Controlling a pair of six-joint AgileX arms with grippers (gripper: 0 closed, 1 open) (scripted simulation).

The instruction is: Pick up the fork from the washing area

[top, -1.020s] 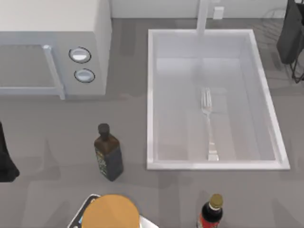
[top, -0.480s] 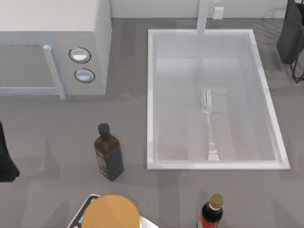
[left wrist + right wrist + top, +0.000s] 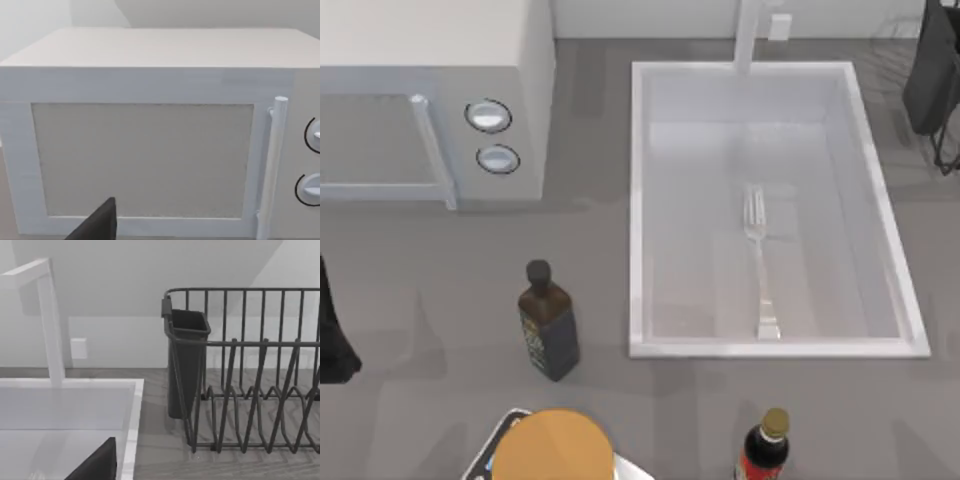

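Down on the pale grey floor of the washing area (image 3: 642,200) lies the fork (image 3: 758,262), along the basin's middle, running lengthwise with its tines toward the faucet post (image 3: 748,38) and the widened end of its handle close to the near wall. Nothing touches it. The basin sits on the right half of the worktop (image 3: 440,290), with its white rim raised above the grey surface. My right arm (image 3: 932,70) is out of the top view, and its wrist camera looks across the far right corner of the sink's rim toward a dark wire dish rack (image 3: 250,375) with a dark cutlery cup (image 3: 185,365) hung on its end; I cannot tell how its jaws are set. My left arm (image 3: 332,330) is parked at the left edge of the worktop, well apart from the sink, and its wrist camera faces the door of the white microwave (image 3: 145,150) with its upright handle and two round knobs; I cannot tell the set of its jaws either. Between the microwave and the sink's near left corner stands a dark bottle (image 3: 548,322). A red-labelled bottle (image 3: 763,448) with a gold cap stands near the front edge, below the sink, and a round orange-brown object (image 3: 555,448) sits left of it.
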